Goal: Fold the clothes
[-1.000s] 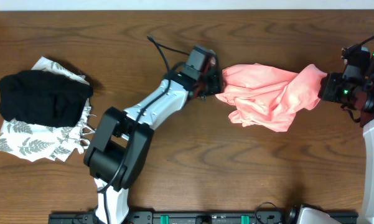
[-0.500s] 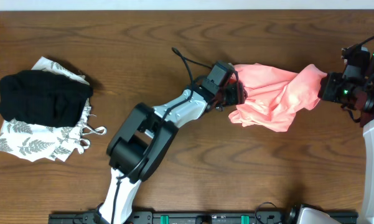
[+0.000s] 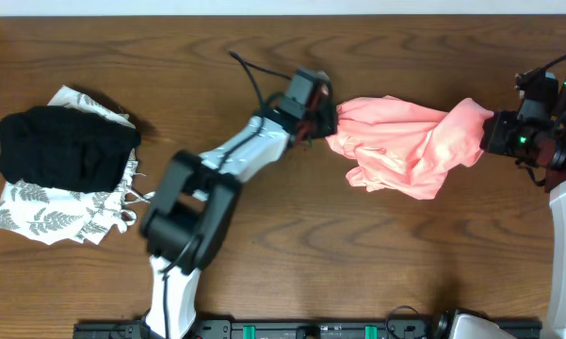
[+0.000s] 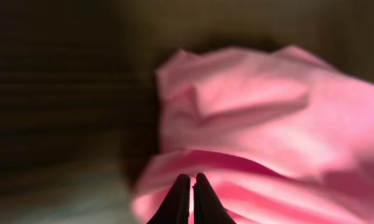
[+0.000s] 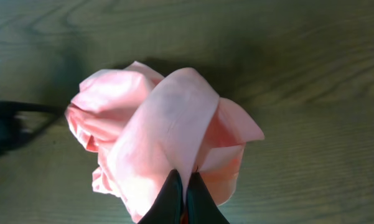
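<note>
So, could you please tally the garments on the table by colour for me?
Salmon-pink T-shirt: 1
Black garment: 1
White leaf-print garment: 1
Total: 3

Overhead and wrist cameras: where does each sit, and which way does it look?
Overhead: fixed above the table, looking straight down; shows the left gripper and right gripper at either end of the pink T-shirt, and a black garment on a white leaf-print garment.
Left wrist: rides behind the left gripper, looking along its shut fingers at blurred pink fabric.
Right wrist: rides behind the right gripper, looking down past its shut fingers at the bunched T-shirt.
Shared: all three see the T-shirt, the wrist views from opposite ends.
</note>
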